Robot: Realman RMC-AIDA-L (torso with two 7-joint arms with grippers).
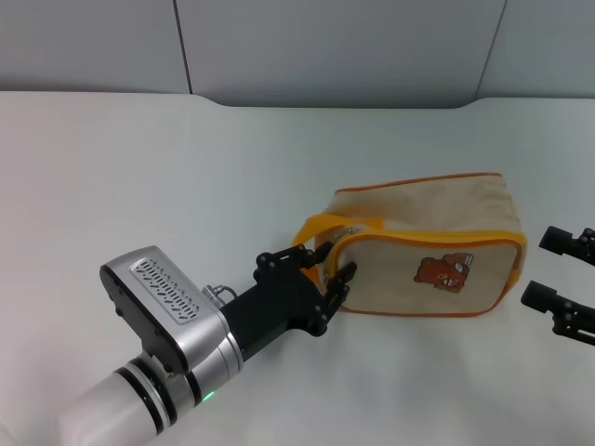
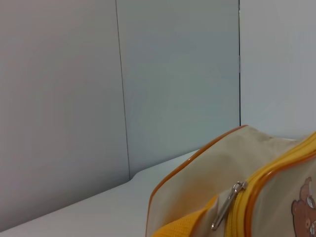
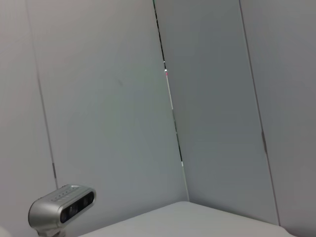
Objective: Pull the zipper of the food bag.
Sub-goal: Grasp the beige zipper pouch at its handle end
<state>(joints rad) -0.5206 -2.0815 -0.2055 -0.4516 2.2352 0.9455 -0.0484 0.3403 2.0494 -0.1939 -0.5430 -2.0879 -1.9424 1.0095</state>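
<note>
The beige food bag [image 1: 418,218] with orange piping and a brown bear picture [image 1: 446,271] lies on the white table [image 1: 139,186], right of centre. My left gripper [image 1: 314,276] is at the bag's left end, open, its black fingers on either side of the yellow zipper edge [image 1: 325,228]. In the left wrist view the zipper's silver pull tab [image 2: 227,205] hangs free beside the orange-edged track on the food bag [image 2: 207,173], and no fingers show there. My right gripper [image 1: 536,268] stands open just off the bag's right end, apart from it.
Grey wall panels [image 1: 325,46] close off the table's far edge. The right wrist view holds only those wall panels, a corner of the table and a silver camera housing [image 3: 61,208].
</note>
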